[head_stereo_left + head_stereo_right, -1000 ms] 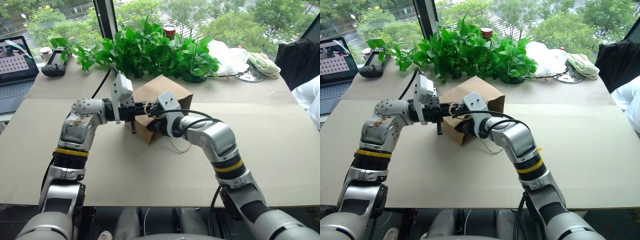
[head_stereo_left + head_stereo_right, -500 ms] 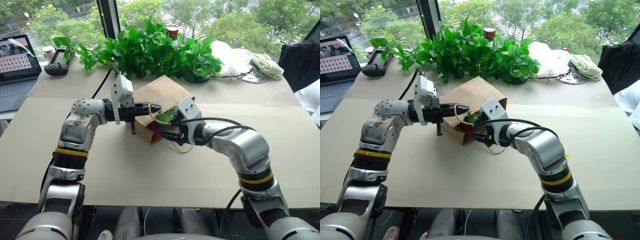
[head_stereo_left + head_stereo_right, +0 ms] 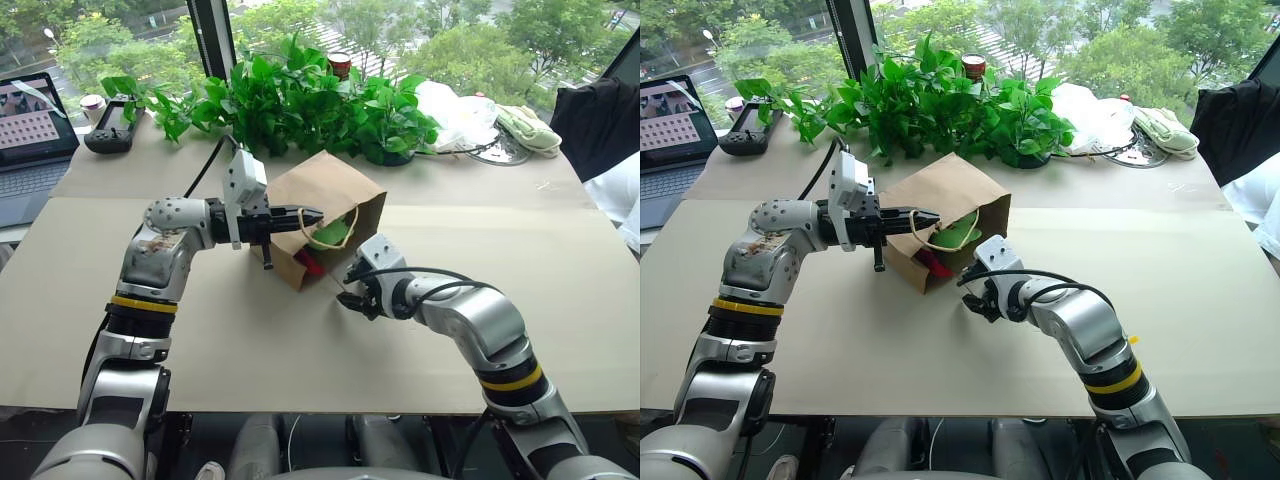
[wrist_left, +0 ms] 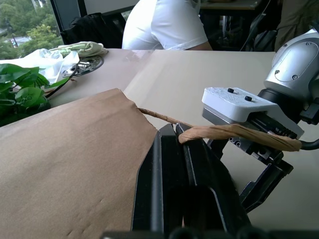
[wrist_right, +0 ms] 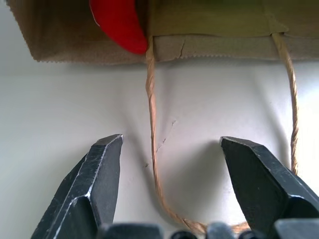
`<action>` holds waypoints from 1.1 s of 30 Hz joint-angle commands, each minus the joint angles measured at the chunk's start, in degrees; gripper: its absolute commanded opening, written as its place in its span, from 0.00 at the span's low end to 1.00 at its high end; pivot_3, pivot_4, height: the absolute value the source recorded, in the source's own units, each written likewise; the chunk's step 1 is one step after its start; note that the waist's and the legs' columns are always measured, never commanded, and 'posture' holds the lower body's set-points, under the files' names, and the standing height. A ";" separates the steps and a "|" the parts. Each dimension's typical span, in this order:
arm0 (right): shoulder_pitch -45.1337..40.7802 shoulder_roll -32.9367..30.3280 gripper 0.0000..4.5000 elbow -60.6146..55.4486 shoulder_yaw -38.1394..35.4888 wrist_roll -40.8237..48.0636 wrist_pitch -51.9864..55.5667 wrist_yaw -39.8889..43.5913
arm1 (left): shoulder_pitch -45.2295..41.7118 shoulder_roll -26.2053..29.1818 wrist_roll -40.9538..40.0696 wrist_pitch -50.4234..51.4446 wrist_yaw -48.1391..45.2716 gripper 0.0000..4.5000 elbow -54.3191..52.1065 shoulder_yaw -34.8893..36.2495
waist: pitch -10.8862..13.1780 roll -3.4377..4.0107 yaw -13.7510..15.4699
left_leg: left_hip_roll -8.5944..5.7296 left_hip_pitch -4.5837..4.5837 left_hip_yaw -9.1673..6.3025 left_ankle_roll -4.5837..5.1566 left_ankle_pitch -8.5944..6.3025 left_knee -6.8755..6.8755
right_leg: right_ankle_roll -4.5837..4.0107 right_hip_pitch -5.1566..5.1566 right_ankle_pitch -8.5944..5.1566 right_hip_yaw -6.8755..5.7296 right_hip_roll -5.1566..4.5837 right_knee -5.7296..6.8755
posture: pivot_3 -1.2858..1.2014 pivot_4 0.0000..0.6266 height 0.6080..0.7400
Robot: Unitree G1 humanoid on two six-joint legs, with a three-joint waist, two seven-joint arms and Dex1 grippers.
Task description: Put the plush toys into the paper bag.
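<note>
The brown paper bag (image 3: 322,190) lies on its side, its mouth facing me. My left gripper (image 3: 314,214) is shut on the bag's upper twine handle (image 4: 239,133) and holds the mouth up. Inside the mouth sit the light-green plush toy (image 3: 336,232) and, lower, the red plush toy (image 3: 309,265), whose tip (image 5: 119,25) pokes over the bag's lower lip. My right gripper (image 3: 352,292) hovers open and empty just in front of the mouth, low over the table. The bag's lower handle (image 5: 151,114) lies on the table between its fingers (image 5: 102,169).
Leafy potted plants (image 3: 300,95) line the back behind the bag. A laptop (image 3: 30,130) and a handheld controller (image 3: 108,128) sit at the far left, a white plastic bag (image 3: 455,110) and a cloth (image 3: 530,125) at the far right. A person (image 3: 620,195) is at the right edge.
My right gripper has drawn back out of the bag's mouth, down and to the right, leaving the green toy inside beside the red one. The left gripper has kept still on the handle.
</note>
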 commanded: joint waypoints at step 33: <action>-4.70 -10.48 0.02 -11.75 -21.11 4.08 -5.26 7.35 | -5.25 -8.27 -2.27 -1.52 10.13 0.00 1.53 4.56 | 0.02 0.03 0.36 | -0.04 -0.04 -0.05 0.00 0.00 0.01 | 0.01 -0.02 0.00 0.03 -0.01 -0.04 | 0.52 0.24 1.00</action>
